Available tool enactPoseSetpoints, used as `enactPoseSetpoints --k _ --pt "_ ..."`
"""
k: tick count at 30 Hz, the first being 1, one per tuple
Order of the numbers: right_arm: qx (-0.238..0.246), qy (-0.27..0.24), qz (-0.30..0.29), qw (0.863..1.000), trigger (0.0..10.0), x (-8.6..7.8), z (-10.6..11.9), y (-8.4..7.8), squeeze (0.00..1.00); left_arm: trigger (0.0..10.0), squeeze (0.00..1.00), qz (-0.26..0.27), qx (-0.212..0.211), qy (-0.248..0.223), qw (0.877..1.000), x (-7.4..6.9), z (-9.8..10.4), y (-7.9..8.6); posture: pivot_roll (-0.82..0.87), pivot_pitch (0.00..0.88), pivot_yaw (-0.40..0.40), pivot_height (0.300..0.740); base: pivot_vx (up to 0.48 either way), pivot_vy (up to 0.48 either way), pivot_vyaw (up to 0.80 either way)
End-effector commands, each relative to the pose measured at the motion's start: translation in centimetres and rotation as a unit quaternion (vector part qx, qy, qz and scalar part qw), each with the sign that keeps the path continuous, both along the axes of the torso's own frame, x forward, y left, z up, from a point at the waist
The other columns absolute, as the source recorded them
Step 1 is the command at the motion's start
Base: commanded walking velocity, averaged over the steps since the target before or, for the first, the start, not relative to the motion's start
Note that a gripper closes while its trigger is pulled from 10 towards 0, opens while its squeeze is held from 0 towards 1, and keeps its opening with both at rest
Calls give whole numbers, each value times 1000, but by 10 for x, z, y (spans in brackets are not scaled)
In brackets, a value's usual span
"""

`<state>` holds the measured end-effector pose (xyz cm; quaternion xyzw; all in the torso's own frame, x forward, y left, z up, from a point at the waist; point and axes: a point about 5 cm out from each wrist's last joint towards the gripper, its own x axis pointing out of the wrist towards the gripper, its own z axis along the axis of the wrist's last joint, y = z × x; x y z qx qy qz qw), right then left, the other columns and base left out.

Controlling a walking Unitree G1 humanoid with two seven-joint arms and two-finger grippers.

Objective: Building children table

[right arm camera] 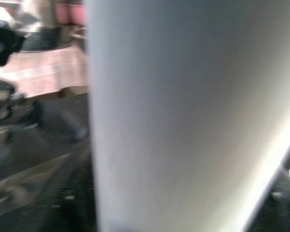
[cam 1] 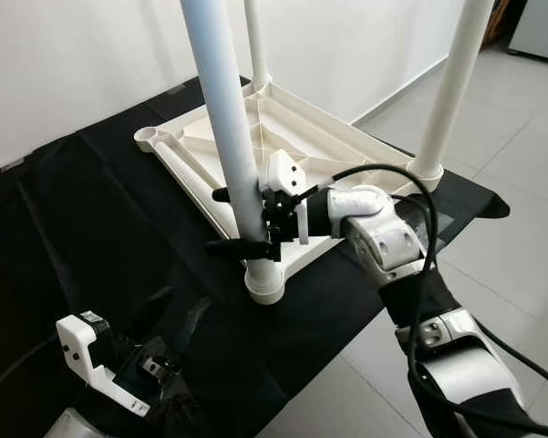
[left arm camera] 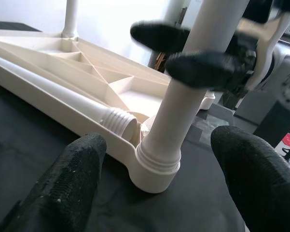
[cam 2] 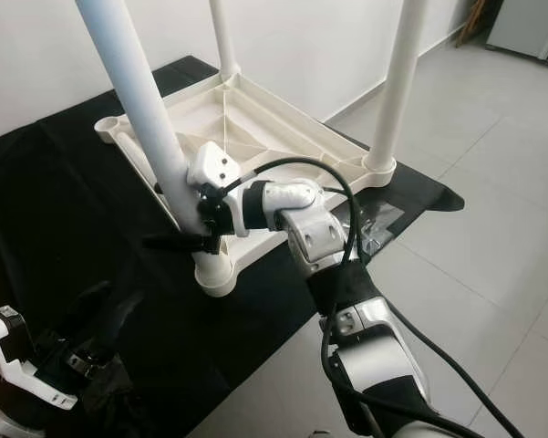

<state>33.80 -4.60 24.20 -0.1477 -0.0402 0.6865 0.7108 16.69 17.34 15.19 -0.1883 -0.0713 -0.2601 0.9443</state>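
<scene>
A white plastic table top (cam 1: 321,139) lies upside down on a black cloth. Three white legs stand upright in its corners: the near leg (cam 1: 223,100), a far leg (cam 1: 255,46) and a right leg (cam 1: 451,91). A loose leg (left arm camera: 53,89) with a threaded end lies inside the top, and the far-left corner socket (cam 1: 148,139) is empty. My right gripper (cam 1: 237,221) is open around the near leg just above its socket (cam 1: 266,283). My left gripper (left arm camera: 159,159) is open, low over the cloth, and faces that same socket from a short way off.
The black cloth (cam 1: 73,210) covers a work table as far as a white wall (cam 1: 73,55). Grey floor tiles (cam 1: 520,201) lie to the right. A clear plastic bag (cam 2: 374,228) rests on the cloth near the right corner.
</scene>
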Motion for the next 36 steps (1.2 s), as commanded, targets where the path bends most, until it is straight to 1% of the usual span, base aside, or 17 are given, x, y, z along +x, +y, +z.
enactPoseSetpoints --k 1,6,10,15,18,19,20,21,22,23,24,25,32,33,34,35,36 --pt "-6 7 36 999 0 -1 -1 4 0 10000 0 8 6 1 1000 -3 1 2 5 183 104 740 0 0 0" --pt "-14 19 51 998 0 1 -4 -2 0 10000 0 10 8 2 1000 -4 0 3 20 178 109 740 0 0 0" --pt "-19 17 25 999 0 6 -11 -12 0 10000 0 14 8 2 1000 -5 0 3 15 177 106 740 0 0 0" --pt "-10 28 -147 989 0 4 -40 -35 0 10000 0 16 7 1 1000 -6 1 3 5 181 86 740 0 0 0" --pt "-10 28 -147 989 0 4 -40 -35 0 10000 0 16 7 1 1000 -6 1 3 5 181 86 740 0 0 0" --pt "-16 33 -199 979 0 -2 -52 -35 0 10000 0 16 7 1 1000 -6 1 4 3 181 87 740 0 0 0" --pt "-15 34 -361 932 0 -4 -67 -39 0 10000 0 16 8 1 1000 -5 1 6 -6 182 92 740 0 0 0" --pt "-15 34 -361 932 0 -4 -67 -39 0 10000 0 16 8 1 1000 -5 1 6 -6 182 92 740 0 0 0" --pt "-18 38 -440 897 0 -20 -81 -38 0 10000 0 15 9 2 1000 -5 0 7 -8 182 101 740 0 0 0" --pt "-18 38 -440 897 0 -20 -81 -38 0 10000 0 15 9 2 1000 -5 0 7 -8 182 101 740 0 0 0" --pt "-7 39 -489 871 0 -29 -81 -34 0 10000 0 13 10 3 1000 -4 0 8 -13 172 110 740 0 0 0" --pt "6 38 -503 863 0 -30 -77 -29 0 10000 0 11 11 4 1000 -3 -1 8 -13 167 113 740 0 0 0" --pt "24 35 -489 871 0 -23 -67 -18 0 10000 0 10 13 4 1000 -2 -2 7 -6 169 105 740 0 0 0" --pt "28 32 -483 875 7451 -22 -63 -14 0 10000 0 12 13 2 1000 -2 -1 7 -6 171 104 740 0 0 0" --pt "28 32 -483 875 7451 -22 -63 -14 0 10000 0 12 13 2 1000 -2 -1 7 -6 171 104 740 0 0 0" --pt "39 40 -460 886 10000 -21 -58 -10 0 10000 0 15 12 1 1000 -2 -1 6 -5 175 100 740 0 0 0" --pt "58 51 -402 912 10000 -20 -49 -3 1000 10000 0 17 12 0 1000 -2 -1 6 -3 177 101 740 0 0 0"
